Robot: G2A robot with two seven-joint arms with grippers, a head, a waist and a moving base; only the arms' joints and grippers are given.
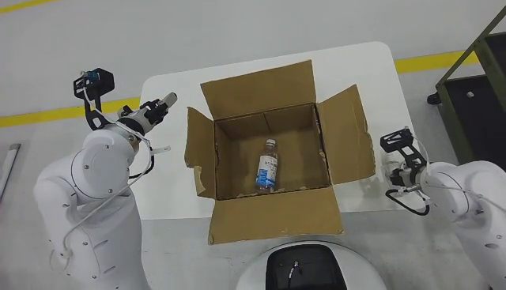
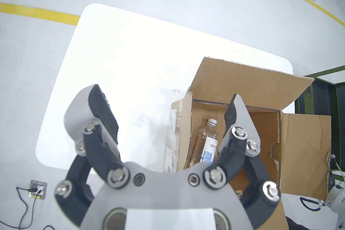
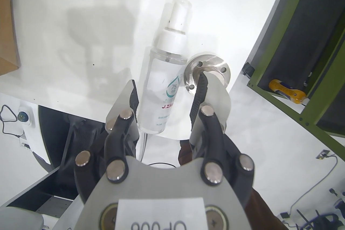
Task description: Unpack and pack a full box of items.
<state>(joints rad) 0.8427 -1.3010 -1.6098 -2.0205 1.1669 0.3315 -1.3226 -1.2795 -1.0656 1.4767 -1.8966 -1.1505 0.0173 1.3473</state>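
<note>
Brown corrugated cardboard forms the open box in the top view. It stands mid-tabletop on the white rounded table with its four flaps folded out. A clear plastic water bottle with a white cap lies on the box floor, cap toward the far edge. Your left gripper hangs over the tabletop's left edge, near the left flap. The right arm sits at the right edge.

In the left wrist view, that claw is spread wide with nothing between its black ribbed pads. It looks past the left flap at the water bottle in the box.

In the right wrist view, your right gripper is spread astride a clear cylindrical spray bottle with a white pump. The spray bottle lies flat on the tabletop by the right edge, base toward the claw. Nothing is pinched. A round steel flange sits just beside the bottle, and a dark green metal rack stands off the table beyond that edge.

With the box nearly bare, you are probably at the turn between unpacking and packing; the views don't settle which. If packing, close squarely on the spray bottle's body, keep the outer finger clear of the flange, and lift before crossing the right flap. If unpacking, lower the left claw into the box across the water bottle.
</note>
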